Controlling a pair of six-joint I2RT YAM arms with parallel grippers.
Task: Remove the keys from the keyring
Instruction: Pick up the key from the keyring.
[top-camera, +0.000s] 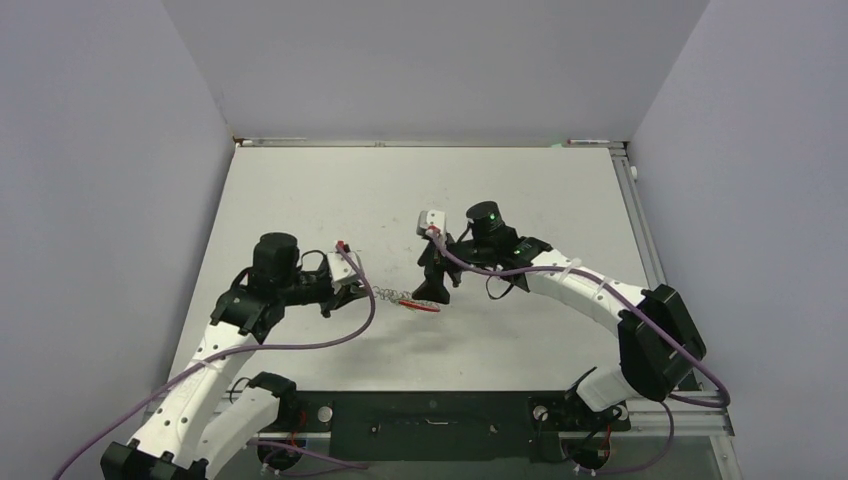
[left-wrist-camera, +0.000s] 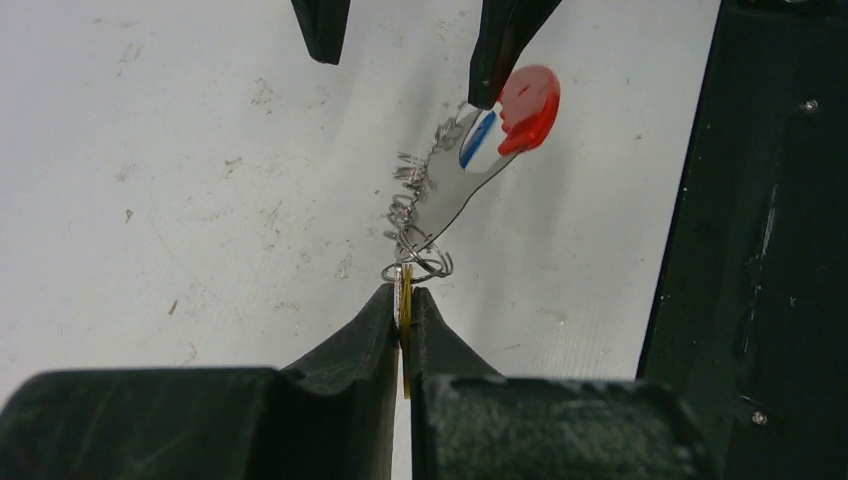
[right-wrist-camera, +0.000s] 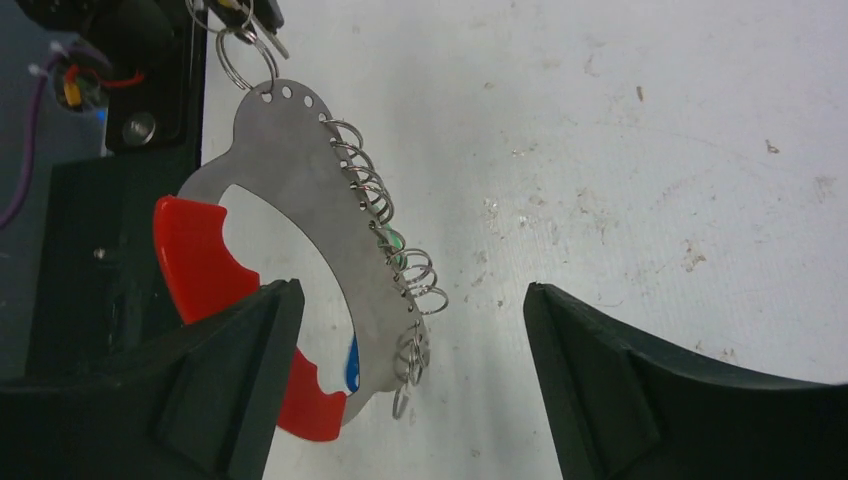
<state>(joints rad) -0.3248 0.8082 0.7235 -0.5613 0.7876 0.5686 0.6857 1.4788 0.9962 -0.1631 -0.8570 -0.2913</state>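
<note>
The keyring (top-camera: 420, 302) is a flat silver plate (right-wrist-camera: 300, 170) with a red curved strap (right-wrist-camera: 195, 260) and a row of small wire rings (right-wrist-camera: 380, 200) along one edge. It hangs above the table between both grippers. My left gripper (left-wrist-camera: 404, 292) is shut on a thin yellow-edged key (left-wrist-camera: 405, 305), joined by a small ring to the plate's end (left-wrist-camera: 450, 190). My right gripper (right-wrist-camera: 412, 290) is open, its fingers either side of the plate's other end, with the red strap by its left finger. A blue bit (right-wrist-camera: 352, 365) and a green bit (right-wrist-camera: 392, 240) peek from behind the plate; the other keys are hidden.
The white tabletop (top-camera: 400, 190) is scuffed and walled in by grey panels on three sides. A black rail (top-camera: 430, 415) with the arm bases runs along the near edge. The black rail (left-wrist-camera: 770, 250) fills the right side of the left wrist view.
</note>
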